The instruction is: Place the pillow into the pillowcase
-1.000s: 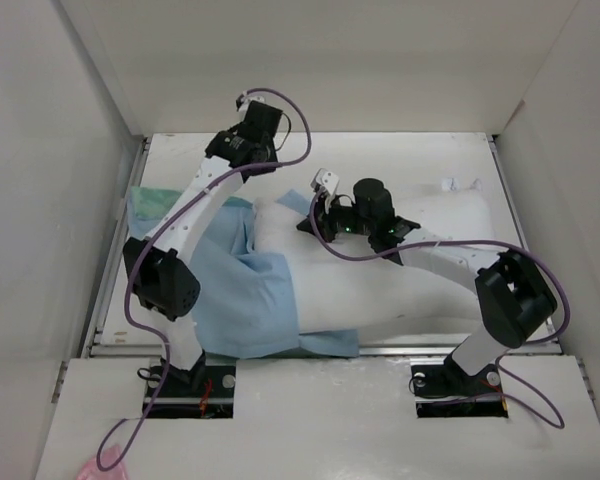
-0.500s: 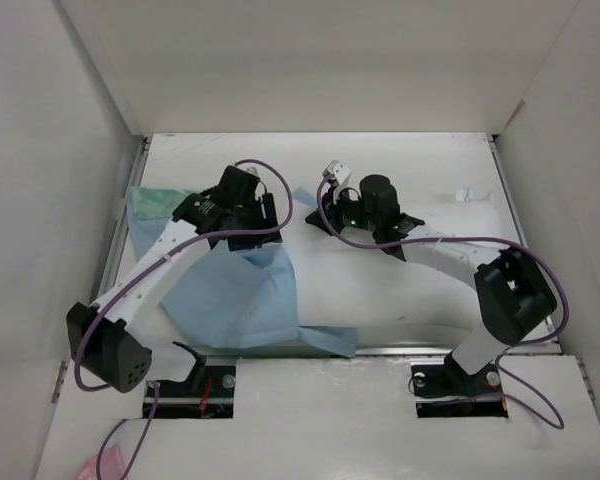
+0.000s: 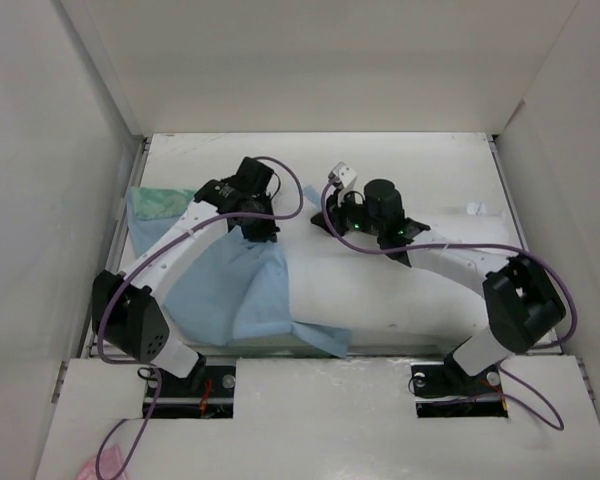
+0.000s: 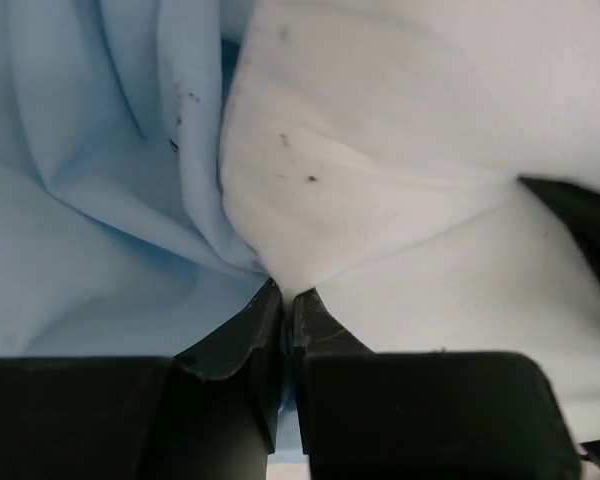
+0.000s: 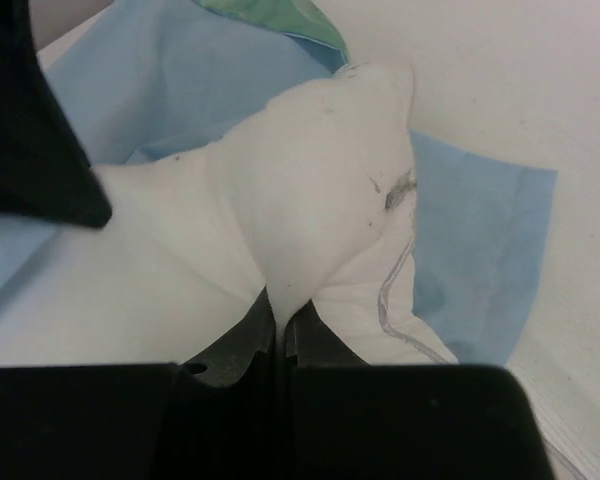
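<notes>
We pinch the blue pillowcase (image 3: 220, 290) tight with our left gripper (image 4: 286, 300) right where it meets the white pillow (image 3: 380, 290), which lies on the table (image 3: 420, 160) beside and partly under it, and our right gripper (image 5: 280, 312) squeezes a bit of the pillow.

The pillow (image 3: 420, 290) lies across the table (image 3: 420, 155), right of centre. The pillowcase (image 3: 220, 295) covers its left part and spreads toward the table's left edge.
</notes>
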`<state>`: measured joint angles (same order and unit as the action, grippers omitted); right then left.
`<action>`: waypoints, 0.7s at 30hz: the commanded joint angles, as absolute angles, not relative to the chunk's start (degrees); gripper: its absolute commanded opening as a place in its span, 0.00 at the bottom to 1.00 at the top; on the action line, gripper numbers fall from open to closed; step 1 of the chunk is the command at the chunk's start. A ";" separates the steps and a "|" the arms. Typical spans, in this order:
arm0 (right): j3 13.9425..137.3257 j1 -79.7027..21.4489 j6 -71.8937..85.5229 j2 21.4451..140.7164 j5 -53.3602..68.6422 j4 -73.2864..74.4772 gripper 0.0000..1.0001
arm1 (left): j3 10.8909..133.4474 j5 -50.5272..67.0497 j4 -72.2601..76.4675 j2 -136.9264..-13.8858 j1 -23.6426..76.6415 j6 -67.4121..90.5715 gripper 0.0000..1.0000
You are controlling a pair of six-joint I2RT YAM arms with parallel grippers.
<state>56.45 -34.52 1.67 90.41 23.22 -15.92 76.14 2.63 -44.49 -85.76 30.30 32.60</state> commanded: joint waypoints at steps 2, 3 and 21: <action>51.42 -35.33 -1.49 78.70 20.74 -12.13 0.00 | 84.53 -14.22 -49.66 -84.02 24.53 30.59 0.00; 50.28 -36.20 -3.67 76.75 21.79 -12.13 0.00 | 85.51 -15.02 -49.66 -84.63 23.91 29.98 0.00; 56.32 -48.86 -25.20 89.37 50.87 -3.19 0.00 | 116.09 -11.25 -49.04 -102.82 25.22 24.35 0.00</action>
<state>54.81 -42.30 -20.99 86.37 31.55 -15.33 109.16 -8.60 -59.68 -103.61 26.28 25.56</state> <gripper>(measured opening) 0.048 0.010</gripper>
